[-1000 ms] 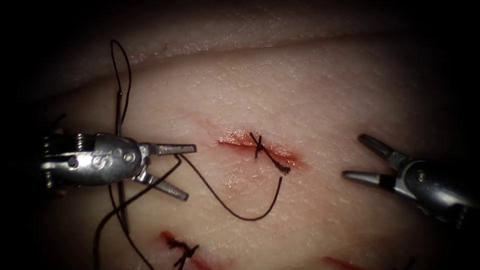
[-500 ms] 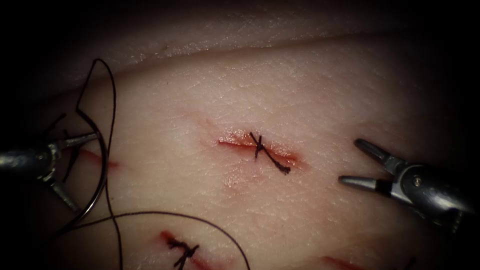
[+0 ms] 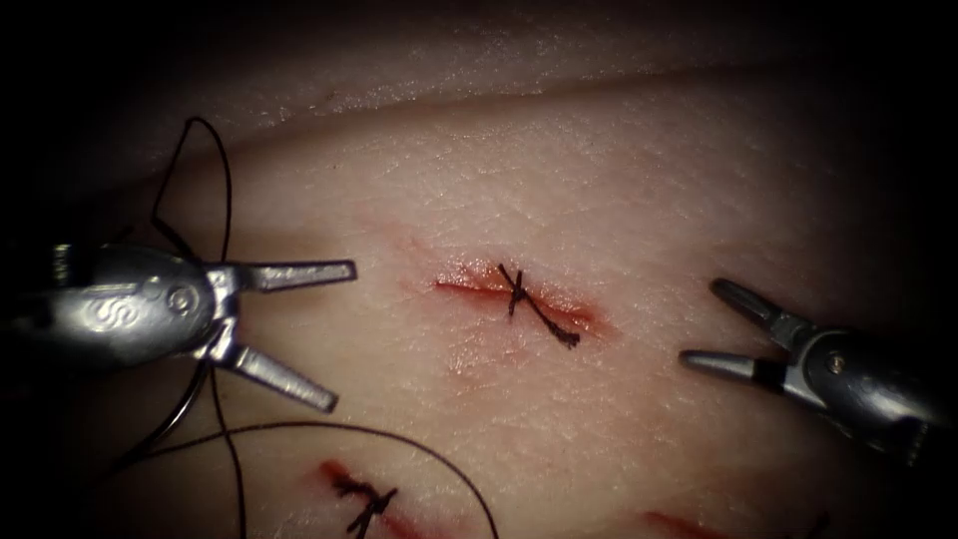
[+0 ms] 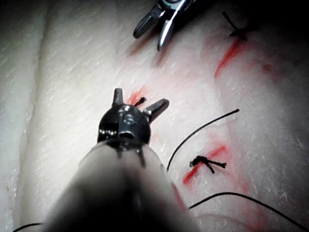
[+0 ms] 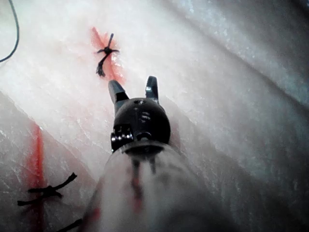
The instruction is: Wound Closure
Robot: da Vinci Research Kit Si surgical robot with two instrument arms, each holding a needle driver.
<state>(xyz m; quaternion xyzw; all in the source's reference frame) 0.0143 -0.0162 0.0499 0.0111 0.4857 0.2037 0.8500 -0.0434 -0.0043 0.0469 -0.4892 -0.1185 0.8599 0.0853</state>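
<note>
Two tools worked over one piece of tissue: the left tool and the right tool, each with its two jaws spread and nothing between them. Three cuts showed in the endoscope view, the central cut carrying one knot, a lower cut carrying another, and a third cut at the frame's edge. One loose thread looped across the tissue.

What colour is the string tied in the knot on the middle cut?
Black. The knot shows best in the endoscope view, tied across the red cut.
</note>
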